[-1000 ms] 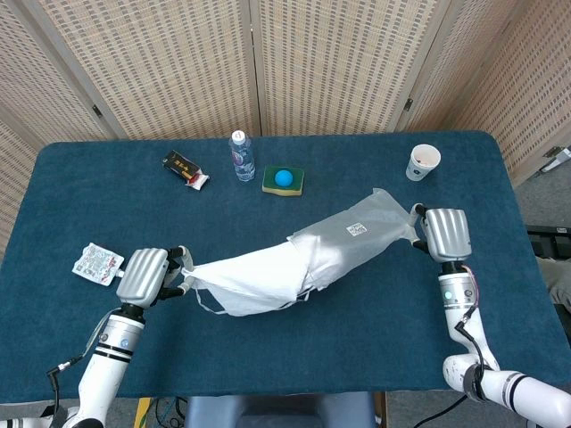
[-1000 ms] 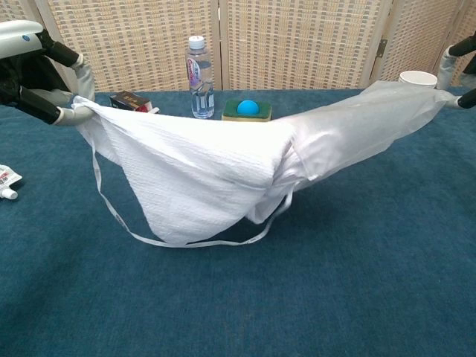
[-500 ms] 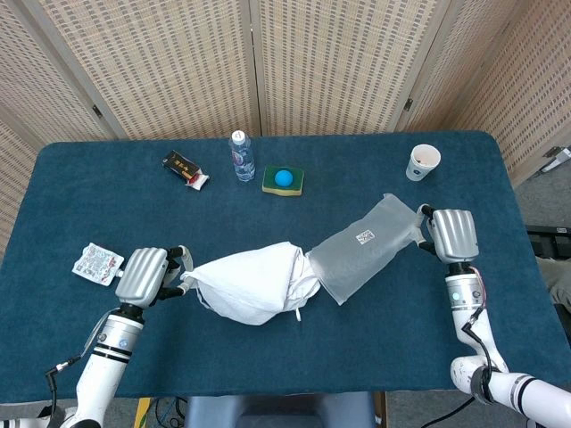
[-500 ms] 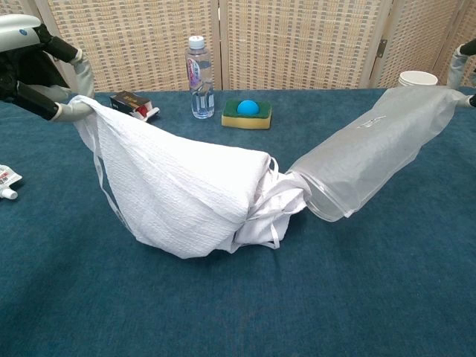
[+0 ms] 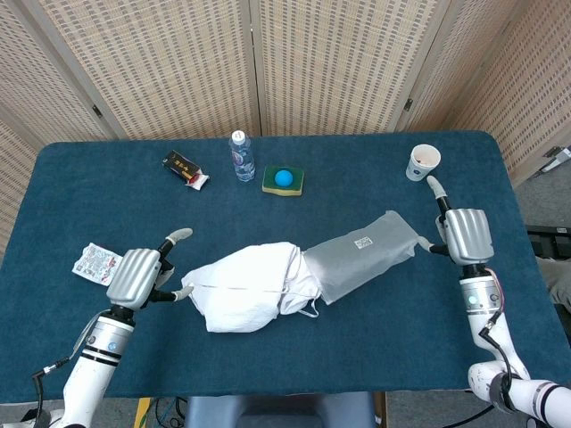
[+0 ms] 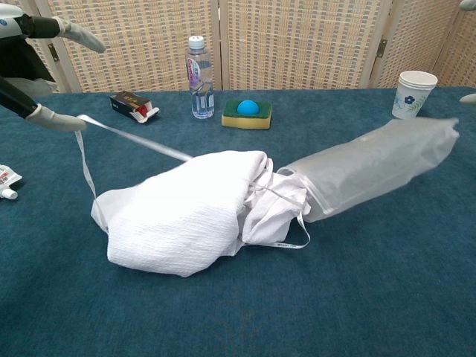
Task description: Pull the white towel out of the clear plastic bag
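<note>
My left hand (image 5: 138,278) has spread fingers, a strap draped over one. My right hand (image 5: 466,235) is opened. The crumpled white cloth towel (image 5: 243,297) lies mid-table, its end still at the mouth of the clear plastic bag (image 5: 361,252), so I can't yet judge extraction complete.

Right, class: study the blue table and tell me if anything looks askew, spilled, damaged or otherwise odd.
Nothing is spilled or broken. The crumpled white towel lies in a heap mid-table, its loose straps trailing, one thin strap stretched toward the left hand. The clear plastic bag lies slack and askew beside it, mouth touching the towel.
</note>
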Tool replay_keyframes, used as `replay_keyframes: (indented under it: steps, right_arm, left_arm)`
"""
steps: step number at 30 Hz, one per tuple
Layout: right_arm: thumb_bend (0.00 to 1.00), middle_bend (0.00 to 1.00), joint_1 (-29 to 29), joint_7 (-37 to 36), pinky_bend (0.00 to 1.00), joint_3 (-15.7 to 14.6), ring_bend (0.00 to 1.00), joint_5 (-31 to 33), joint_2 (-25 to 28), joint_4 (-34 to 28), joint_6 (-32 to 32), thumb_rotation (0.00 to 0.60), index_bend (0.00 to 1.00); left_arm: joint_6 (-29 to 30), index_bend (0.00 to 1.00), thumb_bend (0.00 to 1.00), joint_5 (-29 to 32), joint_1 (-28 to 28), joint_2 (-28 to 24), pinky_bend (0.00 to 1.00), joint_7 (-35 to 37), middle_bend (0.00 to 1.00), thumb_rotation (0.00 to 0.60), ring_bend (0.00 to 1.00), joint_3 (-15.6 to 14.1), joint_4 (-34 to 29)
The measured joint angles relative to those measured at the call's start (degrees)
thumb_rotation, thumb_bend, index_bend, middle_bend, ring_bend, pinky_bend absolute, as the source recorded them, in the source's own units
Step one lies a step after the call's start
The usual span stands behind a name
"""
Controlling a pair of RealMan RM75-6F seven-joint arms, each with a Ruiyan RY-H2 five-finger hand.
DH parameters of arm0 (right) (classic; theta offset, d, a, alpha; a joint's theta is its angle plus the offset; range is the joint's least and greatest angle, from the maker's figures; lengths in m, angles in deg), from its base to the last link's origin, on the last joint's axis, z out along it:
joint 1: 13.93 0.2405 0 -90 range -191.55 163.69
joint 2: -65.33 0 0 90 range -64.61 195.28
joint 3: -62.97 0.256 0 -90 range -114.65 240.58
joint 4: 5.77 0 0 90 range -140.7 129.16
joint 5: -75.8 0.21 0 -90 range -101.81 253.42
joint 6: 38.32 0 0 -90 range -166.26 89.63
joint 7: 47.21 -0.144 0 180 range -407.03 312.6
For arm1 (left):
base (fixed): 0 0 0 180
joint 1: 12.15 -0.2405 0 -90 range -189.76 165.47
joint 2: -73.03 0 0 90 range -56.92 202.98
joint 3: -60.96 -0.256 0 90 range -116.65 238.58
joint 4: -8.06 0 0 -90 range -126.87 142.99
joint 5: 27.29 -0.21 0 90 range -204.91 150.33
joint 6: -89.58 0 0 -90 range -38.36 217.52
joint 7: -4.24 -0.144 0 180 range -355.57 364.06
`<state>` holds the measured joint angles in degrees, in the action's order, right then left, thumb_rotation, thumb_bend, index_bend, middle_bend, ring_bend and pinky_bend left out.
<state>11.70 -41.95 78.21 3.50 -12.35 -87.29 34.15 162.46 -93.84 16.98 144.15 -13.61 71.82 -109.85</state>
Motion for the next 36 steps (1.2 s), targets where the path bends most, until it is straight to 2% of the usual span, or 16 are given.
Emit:
replay_keyframes:
  steps: [4,8,12,16,22,24,27,29,32,36]
  right_arm:
    - [0.0,0.73,-0.8,-0.9,0.81,0.0,0.7,-0.2,1.3,-0.9,0.6,0.6,0.0]
    - [0.0,0.66,-1.3,-1.0,0.78,0.1,0.63,-0.1,2.0,-1.6,1.3,0.6,0.0]
    - [0.0,0.65,-1.6,-0.9,0.77,0.1,0.63,-0.2,2.4,-2.2,1.7,0.6,0.0]
    - [0.0,0.65,-1.5,-0.9,0.77,0.1,0.63,-0.1,2.3,-2.4,1.7,0.6,0.0]
    - [0.0,0.65,-1.2,-0.8,0.77,0.0,0.62,0.0,1.6,-1.9,1.2,0.6,0.0]
    - [0.0,0.65,-1.2,-0.7,0.77,0.0,0.62,-0.2,1.5,-1.9,1.4,0.6,0.0]
    - [0.0,0.6,-1.3,-0.8,0.76,-0.1,0.59,-0.7,1.8,-2.2,2.0,0.6,0.0]
    - [0.0,0.53,-1.6,-0.7,0.73,-0.3,0.54,-1.4,2.2,-2.5,2.6,0.6,0.0]
    - [0.0,0.43,-2.1,-0.6,0.66,-1.1,0.44,-2.9,3.1,-3.0,3.2,0.6,0.02]
    - [0.0,0.36,-3.2,0.0,0.59,-3.1,0.37,-5.8,4.9,-3.7,4.4,0.6,0.09]
  left_arm:
    - [-0.7,0.13,0.0,-0.6,-0.4,-1.5,1.0,0.7,1.0,0.6,0.95,-0.7,-0.4]
    - [-2.4,0.13,0.0,0.0,-0.3,-3.9,1.0,0.0,1.0,0.6,0.89,-1.4,-1.3]
    - [-6.1,0.1,0.0,3.2,0.5,-8.5,0.99,-2.1,0.99,0.6,0.82,-2.4,-4.4]
    - [-12.4,0.07,0.0,8.9,2.3,-14.6,0.95,-2.4,0.96,0.6,0.78,-3.1,-8.9]
    - [-22.6,0.06,0.0,14.8,5.9,-20.6,0.93,1.5,0.94,0.6,0.76,-3.4,-13.3]
    - [-23.6,0.06,0.0,15.4,6.4,-21.4,0.92,2.6,0.94,0.6,0.75,-3.3,-13.5]
    - [-21.0,0.08,0.0,15.7,6.3,-20.9,0.9,2.8,0.88,0.6,0.72,-3.0,-13.3]
    - [-16.9,0.09,0.0,15.7,5.7,-19.8,0.88,2.5,0.77,0.6,0.67,-2.8,-12.8]
    - [-9.1,0.11,0.0,14.9,4.3,-17.3,0.82,1.7,0.6,0.6,0.59,-2.5,-11.4]
    - [1.9,0.14,0.0,11.5,1.4,-13.6,0.72,-0.4,0.48,0.6,0.48,-2.9,-8.2]
